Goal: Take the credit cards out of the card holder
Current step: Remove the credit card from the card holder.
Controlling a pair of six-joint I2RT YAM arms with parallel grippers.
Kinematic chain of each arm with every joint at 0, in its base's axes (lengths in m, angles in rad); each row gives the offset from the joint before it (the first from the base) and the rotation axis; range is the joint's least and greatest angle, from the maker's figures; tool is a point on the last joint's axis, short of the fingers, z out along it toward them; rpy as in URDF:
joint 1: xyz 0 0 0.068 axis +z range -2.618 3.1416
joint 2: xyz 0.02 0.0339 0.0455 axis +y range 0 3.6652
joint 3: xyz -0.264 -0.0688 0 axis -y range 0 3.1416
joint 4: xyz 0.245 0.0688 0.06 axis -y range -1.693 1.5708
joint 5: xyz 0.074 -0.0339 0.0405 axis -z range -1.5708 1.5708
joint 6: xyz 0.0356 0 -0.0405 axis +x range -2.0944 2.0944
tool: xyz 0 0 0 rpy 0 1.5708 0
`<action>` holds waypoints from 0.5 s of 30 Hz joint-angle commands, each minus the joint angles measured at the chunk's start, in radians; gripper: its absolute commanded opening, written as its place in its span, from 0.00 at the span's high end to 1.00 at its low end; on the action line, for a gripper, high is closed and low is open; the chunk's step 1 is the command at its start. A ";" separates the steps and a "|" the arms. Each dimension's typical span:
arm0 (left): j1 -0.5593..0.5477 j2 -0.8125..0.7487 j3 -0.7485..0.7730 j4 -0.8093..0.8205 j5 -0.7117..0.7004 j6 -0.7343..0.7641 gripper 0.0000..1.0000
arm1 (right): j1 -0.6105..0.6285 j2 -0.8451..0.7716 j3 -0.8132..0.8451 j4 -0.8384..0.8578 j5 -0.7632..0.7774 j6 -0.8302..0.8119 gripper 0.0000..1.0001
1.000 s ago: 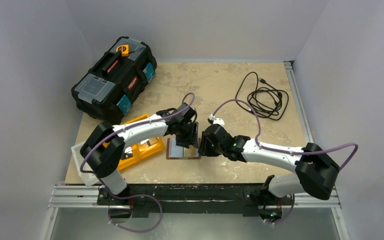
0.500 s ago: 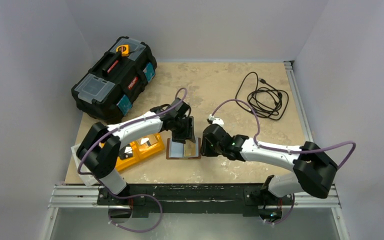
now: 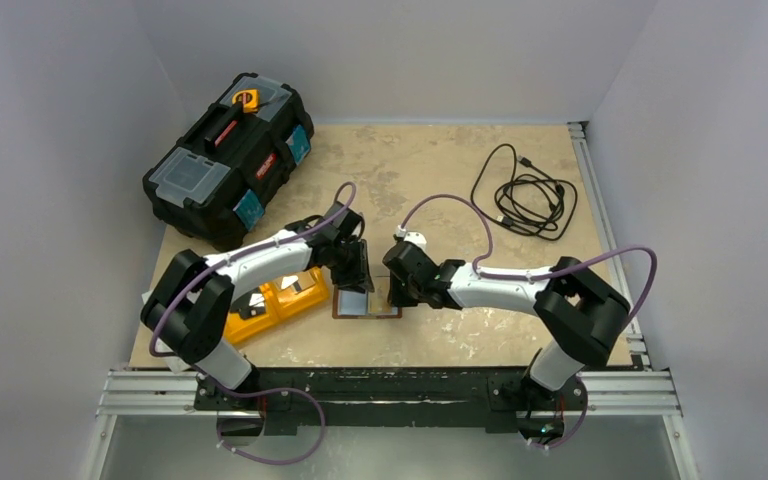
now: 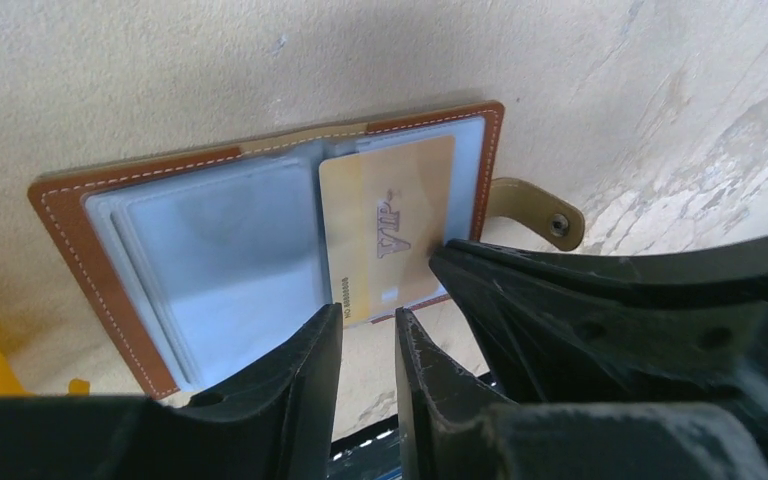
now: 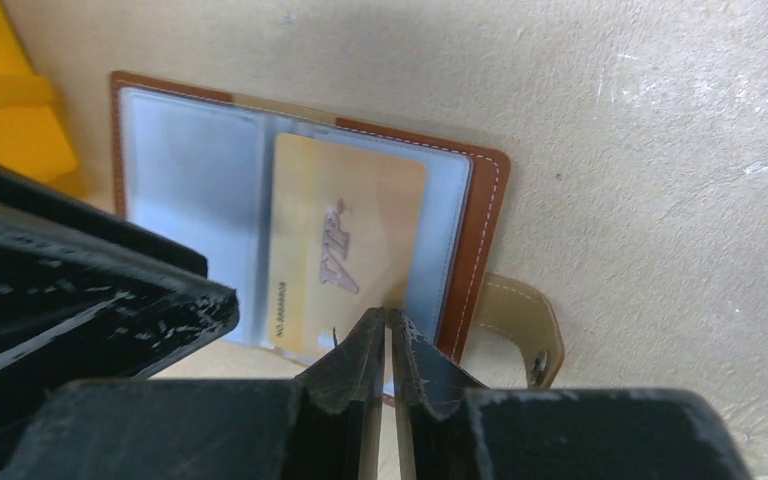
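My right gripper (image 5: 380, 318) has its fingers drawn almost together, with only a thin slit between them and nothing in it. The tips sit at the near end of the gold card (image 5: 345, 240); I cannot tell whether they press on it. My left gripper (image 4: 368, 315) is just beside it, fingers a little apart with nothing between them. Its tips are at the near edge of the card holder (image 4: 210, 240), close to the fold.

The card holder lies opened flat on the bench (image 3: 440, 170), near the middle of the near edge. Its pale grey-blue inside faces up within a stitched brown border. The gold card lies in the half toward my right arm, face up, its near end reaching over the border. The snap tab (image 5: 520, 320) sticks out flat from that same side.

The orange tray (image 3: 280, 300) sits just left of the holder, toward the near left corner. A black toolbox (image 3: 230, 155) stands at the far left corner, and a coiled black cable (image 3: 530, 195) lies toward the far right corner.
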 commanded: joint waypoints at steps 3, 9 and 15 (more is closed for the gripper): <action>0.009 0.035 -0.007 0.069 0.030 0.015 0.75 | -0.011 0.026 -0.019 0.018 0.040 0.013 0.94; 0.009 0.075 -0.025 0.085 0.017 0.023 0.73 | -0.013 0.051 -0.054 0.041 0.026 0.030 0.95; 0.009 0.100 -0.034 0.089 0.005 0.027 0.66 | -0.023 0.056 -0.099 0.062 0.019 0.044 0.96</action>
